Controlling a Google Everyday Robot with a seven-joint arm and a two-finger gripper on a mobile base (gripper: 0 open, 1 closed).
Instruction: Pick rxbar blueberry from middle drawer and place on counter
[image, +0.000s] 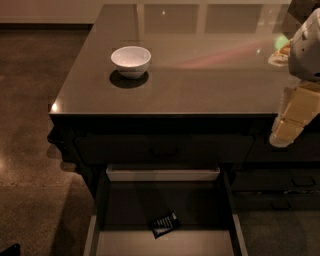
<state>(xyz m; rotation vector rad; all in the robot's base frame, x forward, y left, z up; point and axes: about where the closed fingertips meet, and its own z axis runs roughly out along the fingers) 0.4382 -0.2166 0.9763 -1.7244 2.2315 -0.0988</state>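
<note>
The rxbar blueberry (164, 224), a small dark wrapper with white print, lies flat on the dark floor of the open middle drawer (227, 200), near its front centre. The counter (200, 75) is a glossy dark grey-brown top above the drawer. My gripper (286, 131) hangs at the right edge of the view, over the counter's front right edge, well above and to the right of the bar. It holds nothing that I can see.
A white bowl (131, 60) stands on the counter's left part. Dark cabinet fronts with closed drawers (280, 192) sit right of the open drawer. Brown floor (30, 125) lies to the left.
</note>
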